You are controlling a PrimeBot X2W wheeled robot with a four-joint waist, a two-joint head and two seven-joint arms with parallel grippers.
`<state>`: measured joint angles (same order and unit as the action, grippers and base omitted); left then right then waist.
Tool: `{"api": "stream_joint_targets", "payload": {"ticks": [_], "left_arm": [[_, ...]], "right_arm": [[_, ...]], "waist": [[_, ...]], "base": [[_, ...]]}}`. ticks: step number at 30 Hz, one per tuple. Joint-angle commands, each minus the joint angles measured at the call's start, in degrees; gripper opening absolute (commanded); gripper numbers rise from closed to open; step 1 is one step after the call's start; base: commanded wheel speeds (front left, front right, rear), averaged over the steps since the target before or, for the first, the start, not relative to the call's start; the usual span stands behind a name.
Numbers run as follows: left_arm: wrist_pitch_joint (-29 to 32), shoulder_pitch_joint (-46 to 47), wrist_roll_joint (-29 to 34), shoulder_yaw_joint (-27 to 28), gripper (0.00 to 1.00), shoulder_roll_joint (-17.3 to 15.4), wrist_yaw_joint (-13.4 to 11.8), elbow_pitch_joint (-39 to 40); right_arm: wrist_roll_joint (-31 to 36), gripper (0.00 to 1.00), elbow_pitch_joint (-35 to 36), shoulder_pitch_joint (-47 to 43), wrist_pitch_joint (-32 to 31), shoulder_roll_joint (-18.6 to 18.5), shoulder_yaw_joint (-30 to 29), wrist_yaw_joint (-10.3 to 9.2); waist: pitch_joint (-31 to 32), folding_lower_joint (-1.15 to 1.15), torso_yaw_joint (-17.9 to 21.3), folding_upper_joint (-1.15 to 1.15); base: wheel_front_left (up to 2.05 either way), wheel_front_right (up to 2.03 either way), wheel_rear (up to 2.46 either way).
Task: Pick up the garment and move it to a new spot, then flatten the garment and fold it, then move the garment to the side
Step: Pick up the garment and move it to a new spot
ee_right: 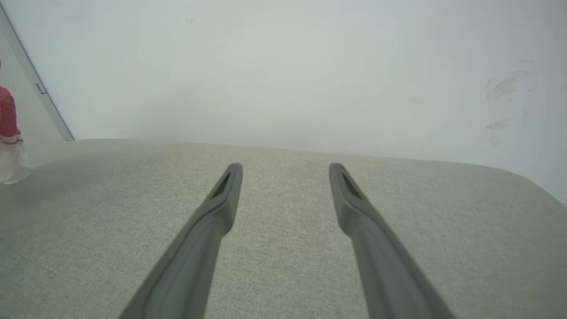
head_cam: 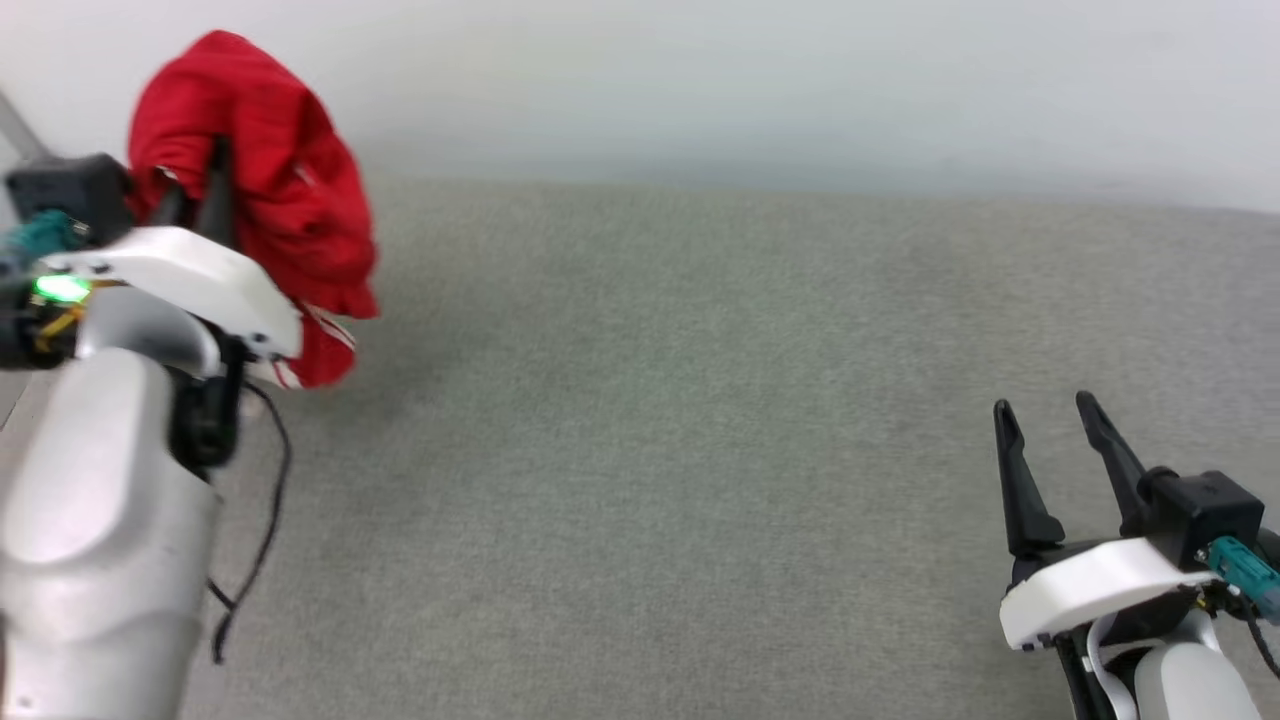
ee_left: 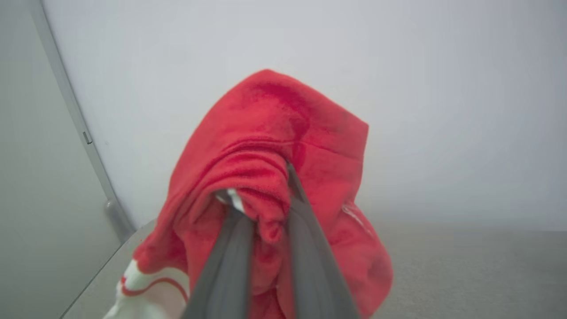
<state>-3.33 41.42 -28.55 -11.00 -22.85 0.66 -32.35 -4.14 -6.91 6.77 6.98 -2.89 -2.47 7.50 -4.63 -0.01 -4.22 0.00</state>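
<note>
One garment (head_cam: pixel 270 170) is in play, and the left gripper (head_cam: pixel 195 165) has it. Its two dark fingers (ee_left: pixel 230 248) are drawn close together with a bunched fold of red cloth pinched between them. In the left wrist view the garment (ee_left: pixel 274 124) humps up over and beyond the left gripper (ee_left: pixel 257 186), then spills down either side of it. One white, red-trimmed part hangs lowest, below and to the left of the fingers (whether that lowest part brushes the surface cannot be told).

The right gripper (head_cam: pixel 1045 405) holds nothing. Its two fingers (ee_right: pixel 199 248) stand spread wide with bare grey-green cloth surface (ee_right: pixel 88 221) beneath and ahead of them. From the right gripper (ee_right: pixel 285 167), the garment (ee_right: pixel 6 115) is well apart, far off to its left at the edge of its wrist view, seen as a sliver of red over white.

Past both grippers rises one pale wall (head_cam: pixel 800 80). One black cable (head_cam: pixel 270 500) loops down behind the left gripper, along its pale forearm, and one green light (head_cam: pixel 60 290) glows on that wrist.
</note>
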Motion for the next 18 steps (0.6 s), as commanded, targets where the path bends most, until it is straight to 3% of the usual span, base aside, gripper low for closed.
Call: {"api": "stream_joint_targets", "payload": {"ticks": [1,10,18], "left_arm": [[-0.5,-1.2,0.0,-0.5,0.00,0.8,-0.3,1.2],[-0.4,-9.9,0.3,-8.1,0.00,10.0,-0.4,11.9],[1.6,-14.6,-0.1,-17.2,0.00,17.2,1.8,13.2]], "right_arm": [[-0.2,1.00,0.4,-0.8,-0.3,0.0,-0.2,-0.02],[-0.4,1.00,2.0,-3.2,-2.3,0.0,-0.1,-0.03],[-0.3,1.00,3.3,-2.7,-3.3,0.1,-0.3,-0.02]], "waist": [[2.2,0.01,2.1,0.00],[4.3,0.01,8.5,0.00],[0.8,0.01,12.3,0.00]], "base": [[0.00,0.00,0.00],[0.00,0.00,0.00],[0.00,0.00,0.00]]}}
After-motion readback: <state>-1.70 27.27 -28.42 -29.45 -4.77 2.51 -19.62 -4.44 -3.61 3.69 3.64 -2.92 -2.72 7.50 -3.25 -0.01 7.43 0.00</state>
